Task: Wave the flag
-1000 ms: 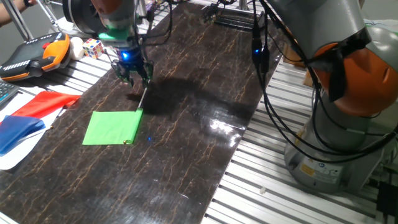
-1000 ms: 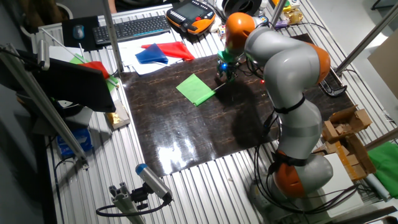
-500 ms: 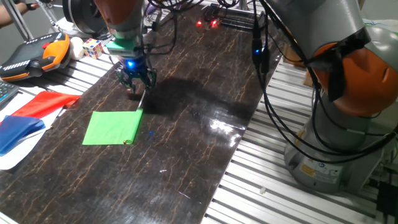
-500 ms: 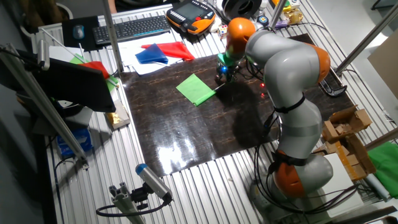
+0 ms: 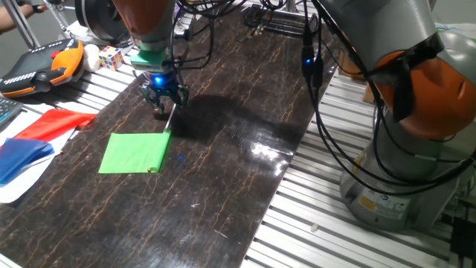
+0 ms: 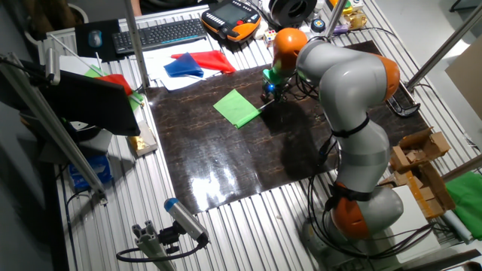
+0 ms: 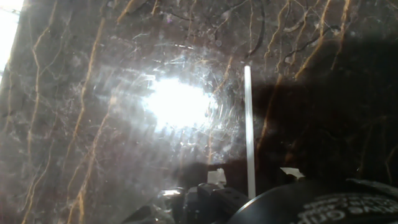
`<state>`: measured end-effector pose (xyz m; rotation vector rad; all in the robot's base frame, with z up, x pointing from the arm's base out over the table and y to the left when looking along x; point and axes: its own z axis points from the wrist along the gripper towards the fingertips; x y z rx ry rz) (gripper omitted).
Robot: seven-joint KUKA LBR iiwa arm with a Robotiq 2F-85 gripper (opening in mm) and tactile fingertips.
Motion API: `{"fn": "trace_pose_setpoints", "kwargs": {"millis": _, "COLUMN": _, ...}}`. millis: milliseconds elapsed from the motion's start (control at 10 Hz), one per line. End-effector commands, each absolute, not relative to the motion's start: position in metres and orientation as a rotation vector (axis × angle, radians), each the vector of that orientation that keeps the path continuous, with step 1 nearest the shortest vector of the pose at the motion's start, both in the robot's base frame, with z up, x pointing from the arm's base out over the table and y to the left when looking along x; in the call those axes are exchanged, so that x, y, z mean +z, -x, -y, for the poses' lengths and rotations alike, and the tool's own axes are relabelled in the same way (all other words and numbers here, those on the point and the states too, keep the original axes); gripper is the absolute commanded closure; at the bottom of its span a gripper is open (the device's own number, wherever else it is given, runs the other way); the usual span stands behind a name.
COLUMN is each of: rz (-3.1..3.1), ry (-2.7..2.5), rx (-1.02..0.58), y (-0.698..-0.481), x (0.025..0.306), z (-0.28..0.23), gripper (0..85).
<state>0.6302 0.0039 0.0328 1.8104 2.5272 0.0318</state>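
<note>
The flag lies flat on the dark marble table (image 5: 238,179). Its bright green cloth (image 5: 134,152) (image 6: 236,108) is spread out, and the thin white stick (image 5: 168,120) points away from it toward my gripper. My gripper (image 5: 166,109) (image 6: 268,95) hangs low over the stick's free end with its fingers spread, holding nothing. In the hand view the stick (image 7: 249,130) runs straight up the frame, right of centre, resting on the table. The fingertips show at the bottom of that view.
A red cloth (image 5: 56,123) and a blue cloth (image 5: 22,158) lie at the table's left edge. Behind them are an orange teach pendant (image 5: 44,63) and a colour cube (image 5: 111,56). The arm's base (image 5: 401,149) stands at the right.
The gripper has shifted slightly right and lower, closer to the stick's end. The flag has not moved.
</note>
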Motion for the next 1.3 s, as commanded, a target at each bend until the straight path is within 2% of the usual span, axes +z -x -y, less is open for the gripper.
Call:
{"fn": "trace_pose_setpoints", "kwargs": {"millis": 0, "rz": -2.525, "ry": -1.809, "rx": 0.031, "y": -0.630, "x": 0.032, "z": -0.004, "gripper": 38.0}}
{"fn": "trace_pose_setpoints", "kwargs": {"millis": 600, "rz": -2.502, "ry": -1.794, "rx": 0.029, "y": -0.627, "x": 0.025, "z": -0.001, "gripper": 41.7}}
{"fn": "trace_pose_setpoints", "kwargs": {"millis": 1200, "rz": -2.496, "ry": -1.775, "rx": 0.026, "y": -0.627, "x": 0.022, "z": -0.002, "gripper": 51.0}}
